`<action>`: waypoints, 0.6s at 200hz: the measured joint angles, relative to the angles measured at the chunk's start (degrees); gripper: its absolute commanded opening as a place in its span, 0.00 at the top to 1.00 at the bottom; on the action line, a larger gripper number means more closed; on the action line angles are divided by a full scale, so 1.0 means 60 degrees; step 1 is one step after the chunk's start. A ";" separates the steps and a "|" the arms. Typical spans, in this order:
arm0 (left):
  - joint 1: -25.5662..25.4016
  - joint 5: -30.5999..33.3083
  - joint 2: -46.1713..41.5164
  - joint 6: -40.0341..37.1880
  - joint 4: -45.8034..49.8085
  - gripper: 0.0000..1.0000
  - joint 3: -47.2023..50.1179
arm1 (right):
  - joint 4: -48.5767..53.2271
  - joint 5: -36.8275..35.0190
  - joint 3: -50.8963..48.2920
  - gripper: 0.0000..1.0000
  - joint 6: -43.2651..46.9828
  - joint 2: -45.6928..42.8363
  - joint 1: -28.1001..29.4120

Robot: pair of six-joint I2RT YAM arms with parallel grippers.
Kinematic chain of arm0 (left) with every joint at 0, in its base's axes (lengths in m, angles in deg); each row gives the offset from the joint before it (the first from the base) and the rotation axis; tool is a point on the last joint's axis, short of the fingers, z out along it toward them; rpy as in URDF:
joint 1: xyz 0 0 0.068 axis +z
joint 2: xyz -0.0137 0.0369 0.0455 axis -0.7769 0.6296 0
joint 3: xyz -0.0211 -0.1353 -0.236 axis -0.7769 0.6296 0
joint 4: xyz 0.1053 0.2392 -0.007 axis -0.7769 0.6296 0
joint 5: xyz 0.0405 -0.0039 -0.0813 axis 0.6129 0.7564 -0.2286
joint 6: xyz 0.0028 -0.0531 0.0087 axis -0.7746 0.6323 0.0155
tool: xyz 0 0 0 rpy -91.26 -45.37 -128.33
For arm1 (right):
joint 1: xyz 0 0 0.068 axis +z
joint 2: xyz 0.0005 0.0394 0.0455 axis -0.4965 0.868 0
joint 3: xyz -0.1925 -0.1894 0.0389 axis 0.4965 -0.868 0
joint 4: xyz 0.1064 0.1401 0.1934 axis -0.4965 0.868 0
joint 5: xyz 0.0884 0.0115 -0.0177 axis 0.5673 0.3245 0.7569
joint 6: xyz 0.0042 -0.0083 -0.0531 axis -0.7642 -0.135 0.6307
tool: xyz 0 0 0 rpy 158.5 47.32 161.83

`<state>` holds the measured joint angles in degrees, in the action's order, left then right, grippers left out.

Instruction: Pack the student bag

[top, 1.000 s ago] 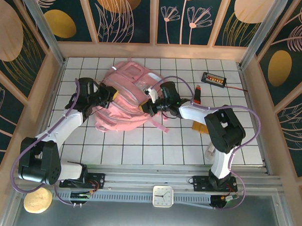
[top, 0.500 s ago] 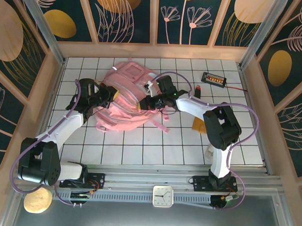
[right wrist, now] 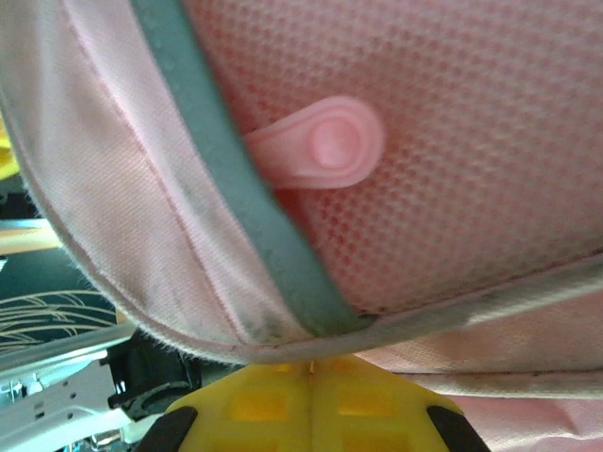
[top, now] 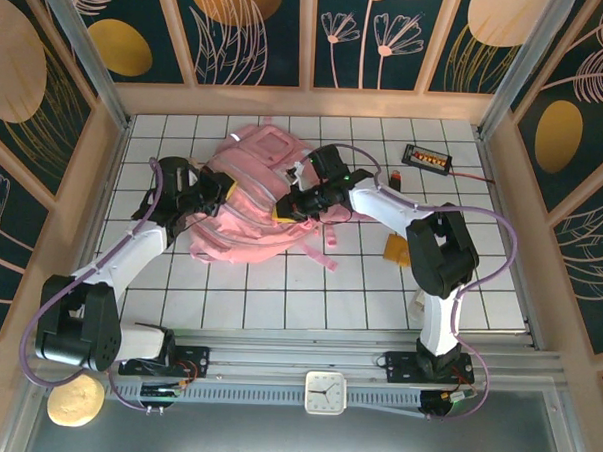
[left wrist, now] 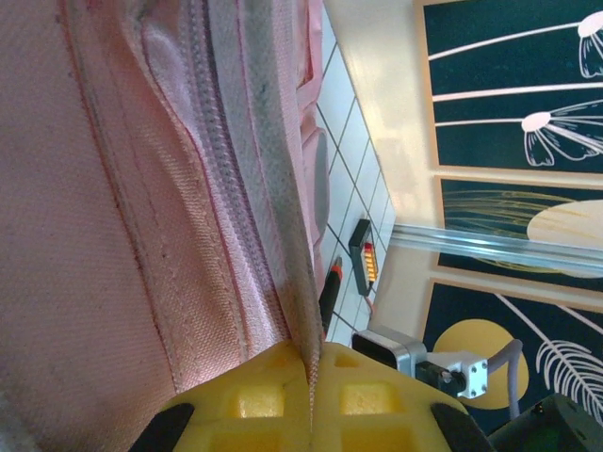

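The student bag [top: 244, 215], a large pink backpack, lies at the back left of the white tiled table [top: 278, 305]. My left gripper [top: 223, 191] is at its left side. In the left wrist view its yellow pads [left wrist: 254, 400] are shut on a thin fold of the student bag [left wrist: 141, 188] beside a zipper. My right gripper [top: 283, 212] reaches over the bag's middle from the right. Its yellow pads [right wrist: 363, 405] are shut at the grey-trimmed rim of a flap of the student bag [right wrist: 452, 113], which stands lifted above them. A pink pull tab [right wrist: 330, 146] hangs under that flap.
A black device with an orange display [top: 428, 157] lies at the back right, a red and black marker [top: 394, 185] near it. A tan object [top: 397, 252] lies by the right arm. A loose pink strap [top: 325, 257] trails off the bag. Wooden walls ring the table.
My right gripper has risen a little and turned over the bag's middle, staying shut. The left gripper keeps its hold and has not moved.
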<state>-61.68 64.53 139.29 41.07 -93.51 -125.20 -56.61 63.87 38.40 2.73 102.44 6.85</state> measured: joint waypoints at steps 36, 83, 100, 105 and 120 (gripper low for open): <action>-0.0142 -0.0087 0.0149 -0.0171 0.0051 1.00 -0.0076 | 0.0204 0.0499 0.0579 0.99 -0.0240 0.0000 0.0160; -0.0397 0.0481 0.0160 -0.0153 -0.0069 1.00 -0.0160 | 0.0175 0.0743 0.1096 1.00 -0.1905 0.0423 0.0248; -0.0627 0.0656 0.0160 -0.0091 -0.0189 1.00 -0.0160 | 0.0131 0.0721 0.1100 1.00 -0.2561 0.0590 0.0295; -0.0707 0.0696 0.0160 -0.0084 -0.0226 1.00 -0.0160 | 0.0131 0.0714 0.1100 1.00 -0.2721 0.0641 0.0306; -0.0914 0.0783 0.0160 -0.0087 -0.0237 1.00 -0.0160 | 0.0208 0.0652 0.1111 1.00 -0.3002 0.0787 0.0306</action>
<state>-67.17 69.23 140.25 40.55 -94.93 -126.16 -55.36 67.78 45.06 -15.28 107.17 8.69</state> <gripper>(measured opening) 0.059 0.058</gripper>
